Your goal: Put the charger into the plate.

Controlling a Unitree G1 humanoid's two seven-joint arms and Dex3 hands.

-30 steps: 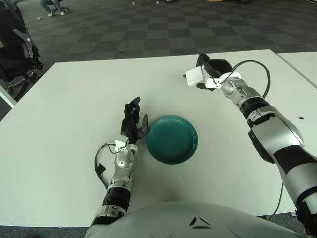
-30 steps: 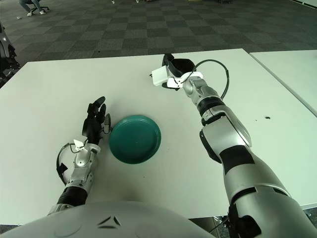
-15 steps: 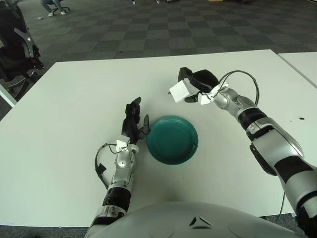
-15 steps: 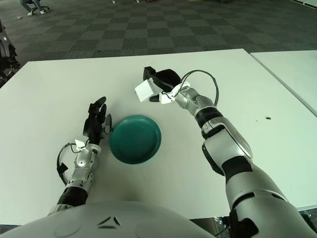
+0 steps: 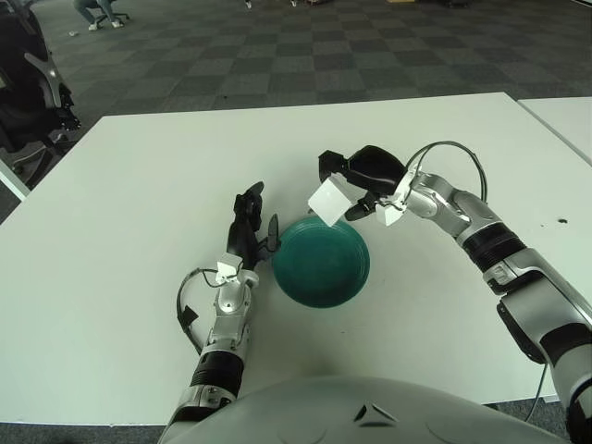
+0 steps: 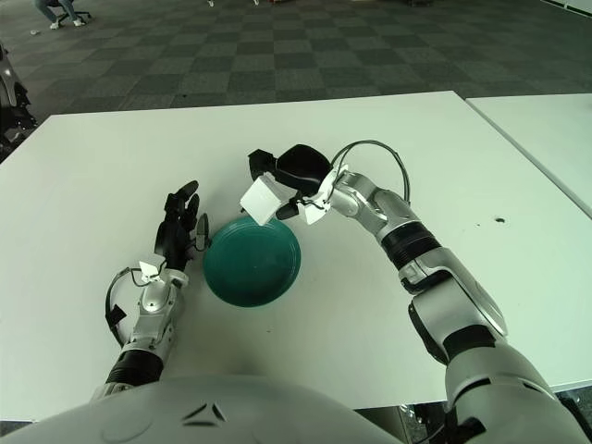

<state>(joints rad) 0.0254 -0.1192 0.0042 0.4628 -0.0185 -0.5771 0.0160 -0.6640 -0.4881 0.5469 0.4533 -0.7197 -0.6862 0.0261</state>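
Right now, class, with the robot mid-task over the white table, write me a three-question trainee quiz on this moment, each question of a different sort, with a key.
1. True or false: the small white cube-shaped charger already lies flat inside the round teal plate.
2. Multiple choice: which hand holds the charger? A) the right hand B) the left hand C) neither
3. Fill in: the left hand hovers above the white table, fingers open, just beside the plate's ____ edge (robot's own side).

Key
1. False: it is held above the plate's far rim.
2. A
3. left
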